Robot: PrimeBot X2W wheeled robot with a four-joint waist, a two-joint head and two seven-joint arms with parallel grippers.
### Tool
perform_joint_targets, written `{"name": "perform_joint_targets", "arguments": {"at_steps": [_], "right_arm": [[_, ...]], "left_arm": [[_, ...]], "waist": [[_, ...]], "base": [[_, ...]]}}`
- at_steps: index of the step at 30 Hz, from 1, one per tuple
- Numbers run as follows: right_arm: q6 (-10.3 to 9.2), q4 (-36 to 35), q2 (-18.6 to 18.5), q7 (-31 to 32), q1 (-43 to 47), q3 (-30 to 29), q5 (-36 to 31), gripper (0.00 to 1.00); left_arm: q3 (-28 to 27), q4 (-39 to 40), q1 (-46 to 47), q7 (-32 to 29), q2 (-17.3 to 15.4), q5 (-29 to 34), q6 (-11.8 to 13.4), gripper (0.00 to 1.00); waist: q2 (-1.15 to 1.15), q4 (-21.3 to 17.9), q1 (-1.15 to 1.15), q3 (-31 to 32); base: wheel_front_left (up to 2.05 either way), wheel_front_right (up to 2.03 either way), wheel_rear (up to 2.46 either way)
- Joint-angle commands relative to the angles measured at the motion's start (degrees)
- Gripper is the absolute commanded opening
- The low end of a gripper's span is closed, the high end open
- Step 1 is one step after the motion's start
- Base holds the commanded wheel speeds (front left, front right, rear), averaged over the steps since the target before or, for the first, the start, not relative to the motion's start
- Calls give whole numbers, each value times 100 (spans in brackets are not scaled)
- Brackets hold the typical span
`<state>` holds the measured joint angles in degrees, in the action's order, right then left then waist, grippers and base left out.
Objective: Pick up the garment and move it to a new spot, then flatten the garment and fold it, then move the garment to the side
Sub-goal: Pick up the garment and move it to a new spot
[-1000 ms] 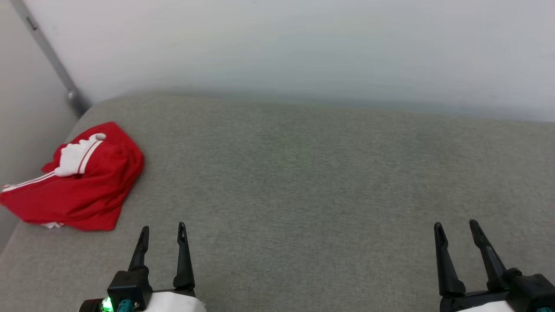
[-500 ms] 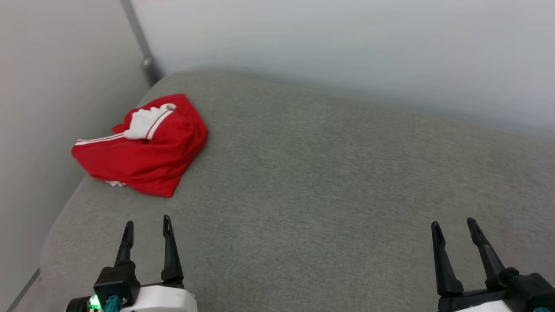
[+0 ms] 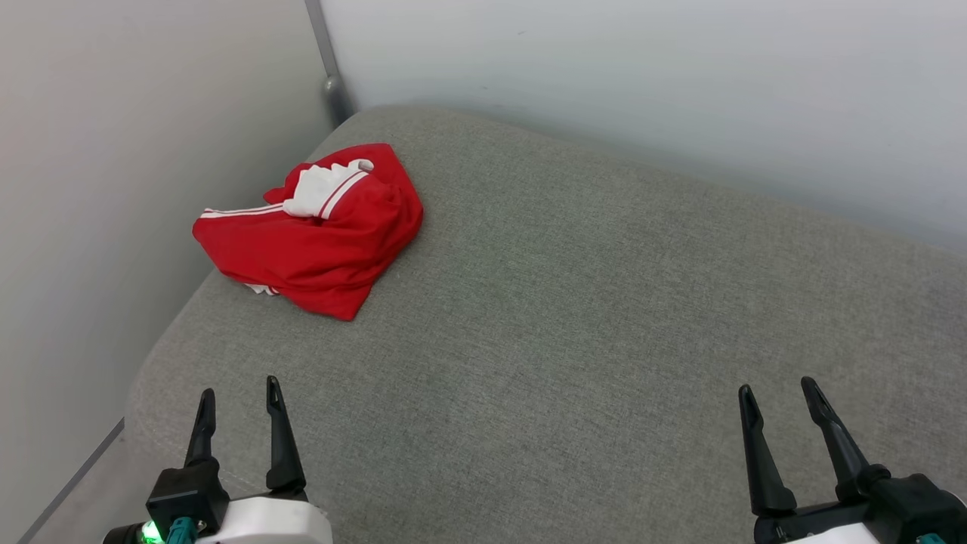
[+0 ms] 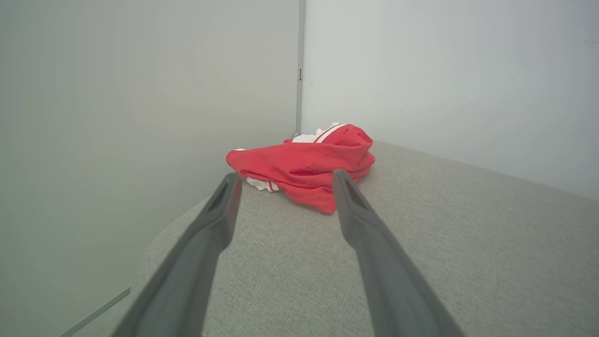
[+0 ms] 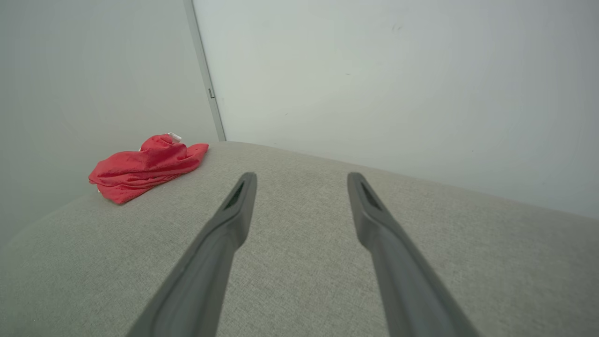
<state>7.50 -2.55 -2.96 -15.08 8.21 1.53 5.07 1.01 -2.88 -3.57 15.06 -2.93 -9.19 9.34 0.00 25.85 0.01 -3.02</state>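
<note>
The garment (image 3: 313, 234) is a crumpled red heap with a white sleeve and red-white striped trim, lying at the far left corner of the grey cushioned surface (image 3: 604, 317). My left gripper (image 3: 238, 391) stands open near the front left edge, well short of the heap, with nothing between its fingers. In the left wrist view the garment (image 4: 304, 166) lies straight ahead beyond the open left gripper (image 4: 284, 178). My right gripper (image 3: 778, 389) is open and empty at the front right. The right wrist view has the garment (image 5: 145, 168) far off to the left of the open right gripper (image 5: 302, 177).
Pale walls close in on the left (image 3: 113, 189) and behind (image 3: 642, 75), meeting at a grey metal post (image 3: 329, 68) in the corner. The cushion's rounded left edge (image 3: 143, 378) drops to the floor (image 3: 68, 499). Bare grey fabric stretches across the middle and right.
The head camera has swung left, so the garment and corner post sit further right and higher in the picture. Both grippers stay open and empty; the garment itself has not moved.
</note>
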Motion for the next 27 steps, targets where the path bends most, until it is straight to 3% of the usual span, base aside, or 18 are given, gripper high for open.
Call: {"name": "perform_joint_targets", "arguments": {"at_steps": [1,6,13,21,27], "right_arm": [[-2,-22,16,-14,-41,10,2,100],[-2,-24,15,-14,-117,33,-28,100],[-2,-79,15,-14,-274,-21,-124,100],[-2,-192,15,-14,-538,-142,-339,100],[-2,-321,15,-14,-769,-251,-492,100]], "left_arm": [[-36,5,-26,18,8,-3,27,100],[-177,-139,125,17,7,-43,-37,100],[-794,-776,1024,18,-179,-206,-585,100],[-1349,-1608,2749,-8,-951,-458,-1120,100],[-1465,-2228,3972,-612,-1693,-701,-1376,100]], "waist": [[0,-7,-1,-7],[0,-119,-1,-86],[0,-350,-1,-425],[0,-712,-1,-1037],[0,-974,-1,-1581]], "base": [[0,0,0],[0,0,0],[0,0,0],[0,0,0],[0,0,0]]}}
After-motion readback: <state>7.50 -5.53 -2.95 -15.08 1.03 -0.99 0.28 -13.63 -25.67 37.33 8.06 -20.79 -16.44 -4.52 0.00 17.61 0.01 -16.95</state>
